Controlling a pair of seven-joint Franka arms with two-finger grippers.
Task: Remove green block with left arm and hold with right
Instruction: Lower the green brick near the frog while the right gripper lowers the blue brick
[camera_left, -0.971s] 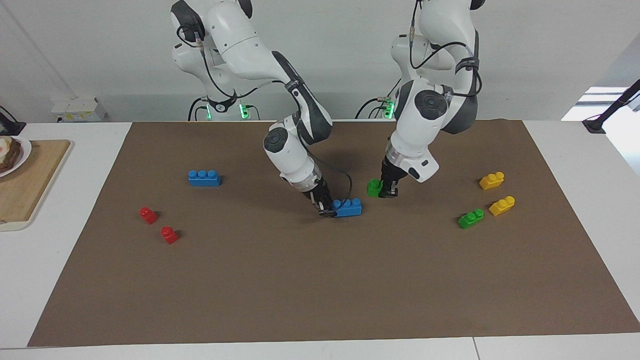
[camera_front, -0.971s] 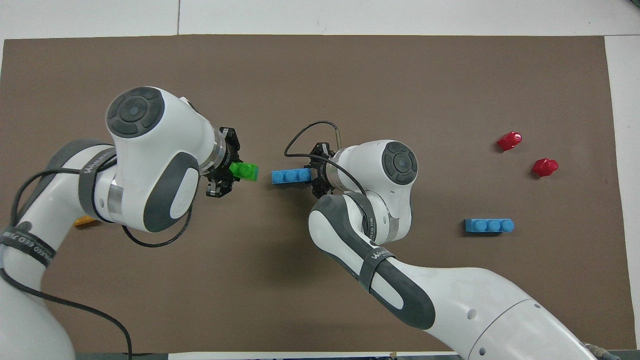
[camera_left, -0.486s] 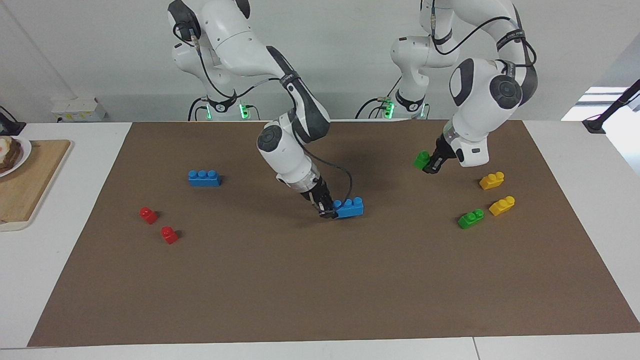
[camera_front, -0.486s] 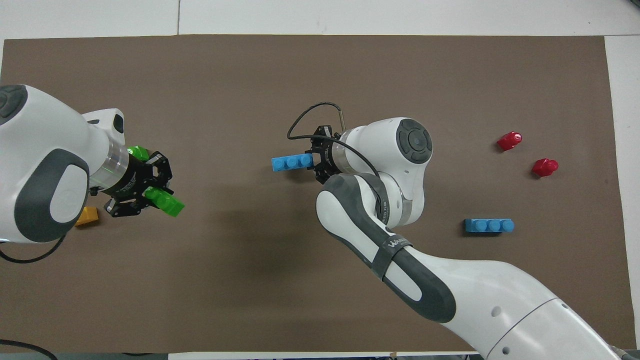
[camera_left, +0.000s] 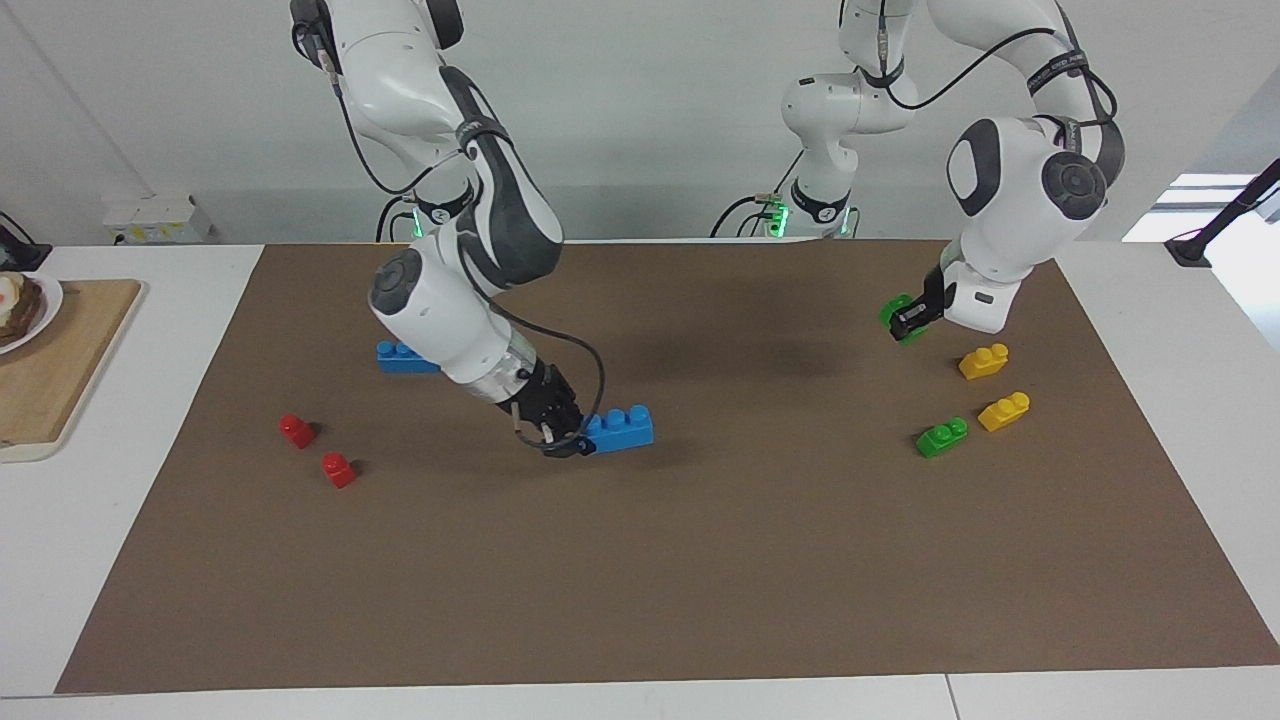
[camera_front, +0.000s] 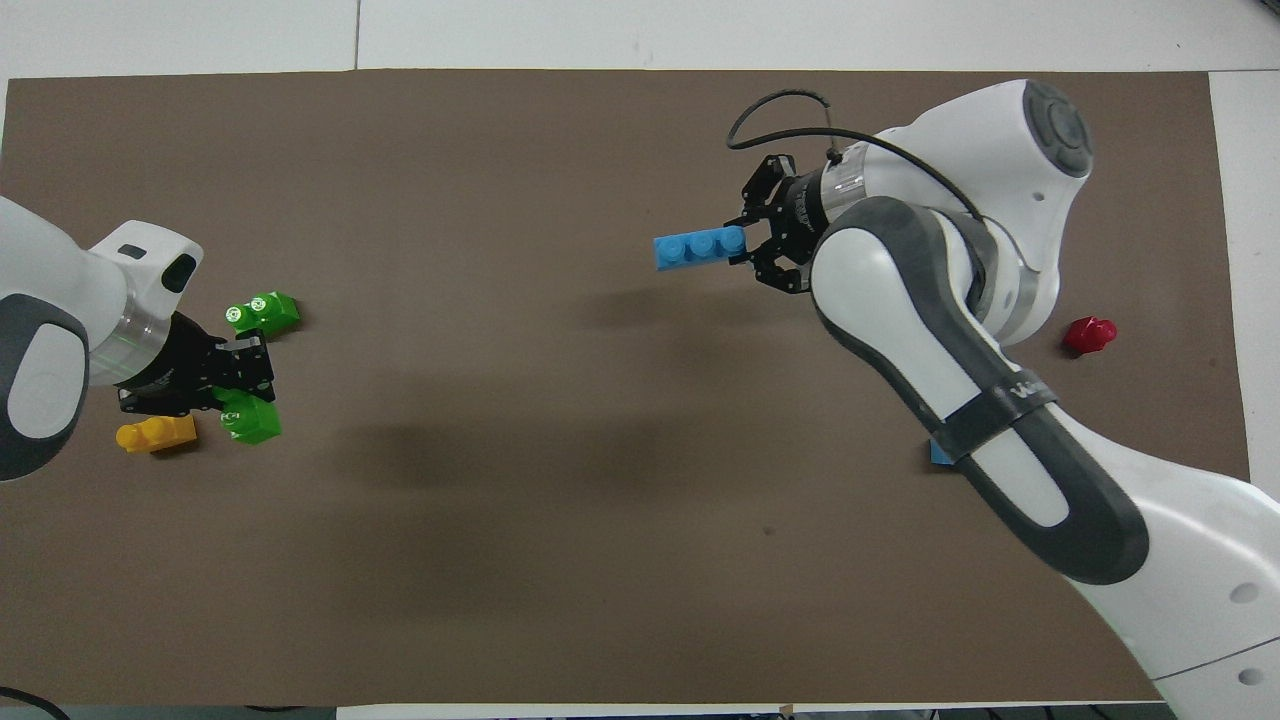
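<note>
My left gripper (camera_left: 912, 320) is shut on the chunky green block (camera_left: 895, 313) and holds it well above the mat, close to a yellow brick (camera_left: 983, 360) at the left arm's end. In the overhead view the left gripper (camera_front: 238, 392) has the green block (camera_front: 250, 420) at its tips. My right gripper (camera_left: 562, 437) is shut on one end of a three-stud blue brick (camera_left: 622, 429) and holds it well above the middle of the mat. It also shows in the overhead view (camera_front: 762, 246) with the blue brick (camera_front: 698, 249). The two bricks are far apart.
A flatter green brick (camera_left: 942, 437) and a second yellow brick (camera_left: 1003, 410) lie near the left gripper. Another blue brick (camera_left: 398, 356) lies partly hidden by the right arm. Two red bricks (camera_left: 297, 430) (camera_left: 339, 469) lie toward the right arm's end. A wooden board (camera_left: 50, 370) sits off the mat.
The left gripper has carried the green block away from the blue brick toward the left arm's end. The right gripper has swung the blue brick toward the right arm's end.
</note>
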